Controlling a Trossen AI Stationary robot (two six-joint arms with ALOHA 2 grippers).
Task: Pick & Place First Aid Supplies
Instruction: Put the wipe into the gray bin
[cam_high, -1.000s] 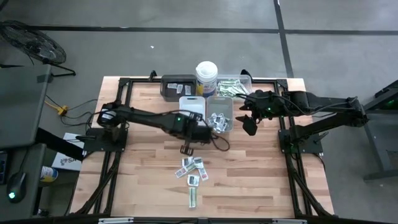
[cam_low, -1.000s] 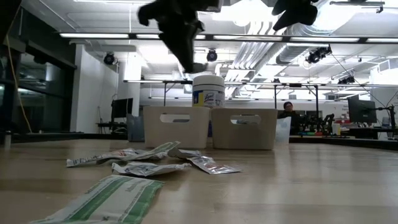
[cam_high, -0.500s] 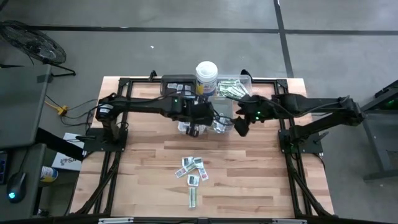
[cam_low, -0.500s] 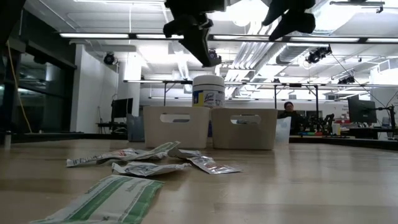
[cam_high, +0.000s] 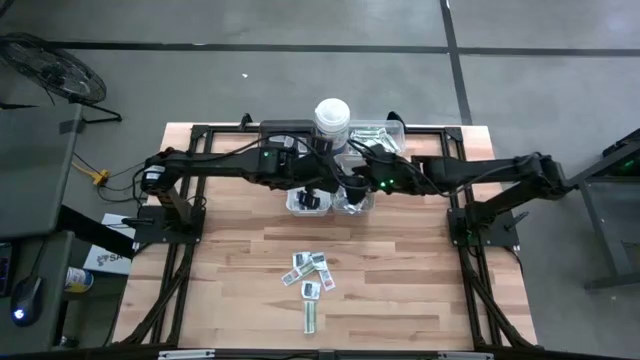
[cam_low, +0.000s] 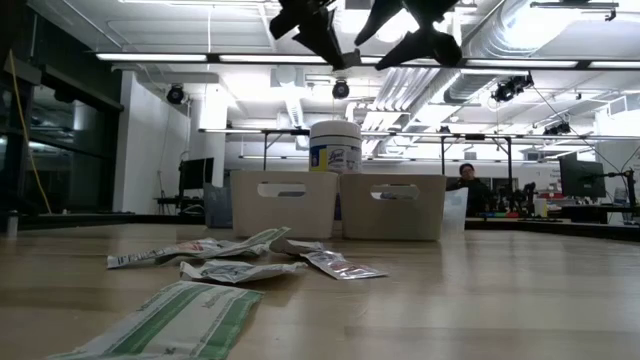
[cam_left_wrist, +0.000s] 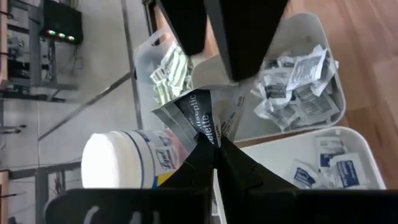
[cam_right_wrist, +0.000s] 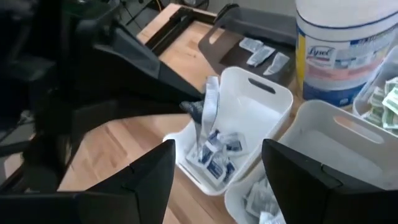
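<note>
While the left gripper (cam_left_wrist: 211, 146) hangs over the white tray (cam_right_wrist: 273, 99), its fingers are clenched on a dark-printed sachet (cam_left_wrist: 198, 118) — held in the air above the tray's sachets. The right gripper (cam_right_wrist: 214, 174) hovers just beside it over the grey tray (cam_right_wrist: 348, 143), fingers spread apart. More packets (cam_high: 312, 275) lie on the table (cam_high: 420, 290).
</note>
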